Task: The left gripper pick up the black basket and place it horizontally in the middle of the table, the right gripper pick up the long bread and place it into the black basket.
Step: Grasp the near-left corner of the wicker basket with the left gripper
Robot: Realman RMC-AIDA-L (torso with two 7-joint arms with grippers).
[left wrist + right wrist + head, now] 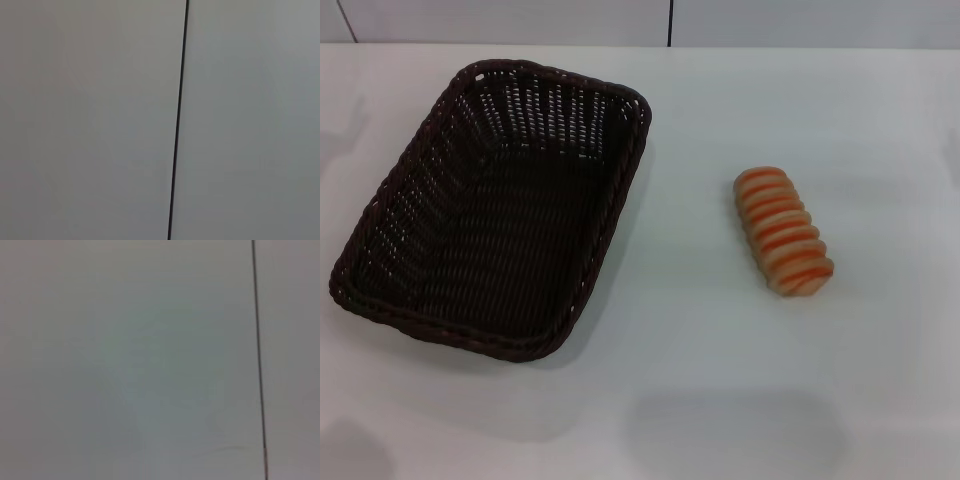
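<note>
The black basket (495, 205) lies on the white table (700, 380) at the left, its long side running from near left to far middle, tilted a little. It is empty. The long bread (783, 232), cream with orange stripes, lies on the table to the right of the basket, well apart from it. Neither the left gripper nor the right gripper shows in any view. Both wrist views show only a plain pale surface with a thin dark seam (178, 120) (258, 355).
The table's far edge meets a pale wall with a dark vertical seam (670, 22). Faint shadows lie on the table at the near left corner and near the front middle.
</note>
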